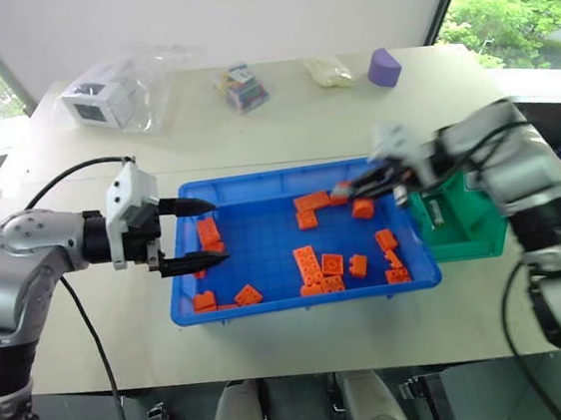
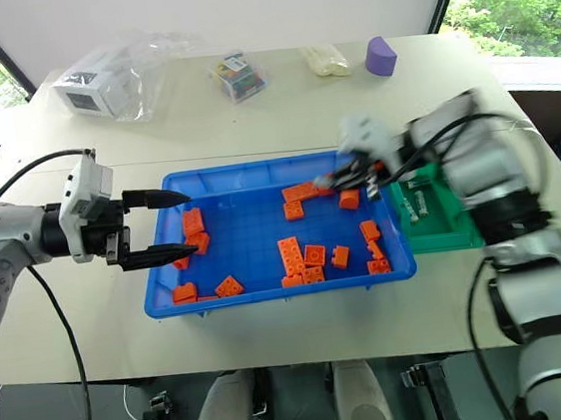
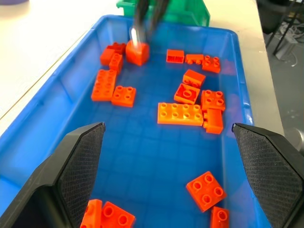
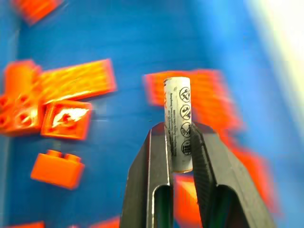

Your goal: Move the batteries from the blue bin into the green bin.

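A battery (image 4: pixel 177 124) is clamped between the two fingers of the right gripper (image 4: pixel 179 142). Its long axis runs along the fingers, so about half of it stands out past the tips. This gripper hangs over the right far part of the blue bin (image 1: pixel 271 306), above the orange bricks (image 1: pixel 319 266).

The green bin (image 1: pixel 464 236) lies just beside the blue bin's right wall, on the right arm's own side and near the held battery. The carry should therefore go rightward over that wall. Small pale cylinders seem to lie already inside the green bin, though the view is too small to be sure.

The left gripper (image 1: pixel 195 235) waits at the blue bin's left end, its fingers apart and empty, well apart from the green bin.
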Robot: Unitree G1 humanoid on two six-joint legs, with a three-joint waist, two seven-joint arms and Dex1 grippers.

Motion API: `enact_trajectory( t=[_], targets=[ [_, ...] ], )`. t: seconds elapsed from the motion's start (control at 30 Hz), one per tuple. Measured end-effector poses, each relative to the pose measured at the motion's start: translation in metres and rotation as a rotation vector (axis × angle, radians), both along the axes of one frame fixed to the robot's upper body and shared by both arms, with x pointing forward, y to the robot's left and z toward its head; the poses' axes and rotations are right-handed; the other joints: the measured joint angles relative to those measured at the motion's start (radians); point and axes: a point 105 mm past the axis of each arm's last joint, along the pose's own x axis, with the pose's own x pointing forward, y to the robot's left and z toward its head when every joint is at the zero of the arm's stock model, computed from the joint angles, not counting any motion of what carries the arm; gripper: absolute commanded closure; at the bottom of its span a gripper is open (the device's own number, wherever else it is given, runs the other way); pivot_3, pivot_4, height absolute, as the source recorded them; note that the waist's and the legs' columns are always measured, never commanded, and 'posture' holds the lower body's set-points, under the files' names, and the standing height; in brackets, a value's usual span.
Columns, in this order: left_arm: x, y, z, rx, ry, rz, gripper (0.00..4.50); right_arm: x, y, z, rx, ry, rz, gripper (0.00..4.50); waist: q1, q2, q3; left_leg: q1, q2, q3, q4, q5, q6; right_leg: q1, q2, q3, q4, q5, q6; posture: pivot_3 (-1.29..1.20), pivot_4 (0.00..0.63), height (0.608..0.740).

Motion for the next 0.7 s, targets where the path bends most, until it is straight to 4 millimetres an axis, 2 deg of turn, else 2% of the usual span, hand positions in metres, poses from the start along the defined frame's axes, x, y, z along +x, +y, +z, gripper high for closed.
enact_trajectory(
  t=[0.07,0.17,0.23,0.27,0.47,0.6,0.7],
  targets=[
    [0.003,0.001,-0.001,0.000,-0.001,-0.002,0.00,-0.009,-0.031,0.012,0.032,-0.006,-0.142,4.31,0.001,0.000,0.000,0.000,0.000,0.000,0.000,0.000,0.000,0.000,0.000,0.000,-0.002,0.000,-0.001,0.00,0.150,0.734],
    [0.008,0.004,0.000,0.002,-0.008,-0.013,0.00,-0.023,-0.068,0.005,0.050,0.037,-0.321,4.31,0.002,0.000,0.000,0.000,0.000,0.000,0.000,0.000,0.000,0.001,0.000,0.000,-0.002,0.000,-0.001,0.00,0.150,0.734],
    [0.013,0.006,0.002,0.007,-0.013,-0.016,0.00,-0.030,-0.083,-0.004,0.047,0.055,-0.404,3.41,-0.003,0.000,0.000,0.001,0.000,0.001,0.000,0.000,0.000,0.001,0.000,0.001,-0.002,0.000,0.000,0.00,0.150,0.734],
    [0.014,0.006,0.002,0.010,-0.015,-0.021,0.00,-0.032,-0.085,-0.007,0.052,0.060,-0.417,3.07,-0.008,0.000,0.000,0.000,0.000,0.001,0.000,0.000,0.000,0.001,0.001,0.001,-0.002,0.000,0.000,0.00,0.150,0.734],
    [0.024,-0.002,0.009,0.004,-0.037,-0.061,0.00,-0.043,-0.077,-0.028,0.026,0.050,-0.405,0.05,-0.017,0.000,0.000,0.000,0.000,0.000,0.000,0.000,0.000,0.000,0.001,0.001,-0.002,0.000,0.000,0.00,0.150,0.734],
    [0.024,0.003,0.008,0.014,-0.019,-0.063,0.00,-0.051,-0.082,-0.030,0.017,0.020,-0.363,0.05,-0.016,0.000,0.000,0.000,0.000,0.000,-0.001,0.000,0.000,0.000,0.001,0.001,-0.002,0.000,0.001,0.00,0.150,0.734],
    [0.021,0.015,0.010,0.050,-0.014,-0.045,0.00,-0.065,-0.094,-0.021,-0.024,-0.021,-0.298,0.05,-0.015,0.000,0.000,0.000,0.000,0.000,-0.001,0.000,0.000,0.001,0.001,0.001,-0.003,0.000,0.002,0.00,0.150,0.734]
  ],
)
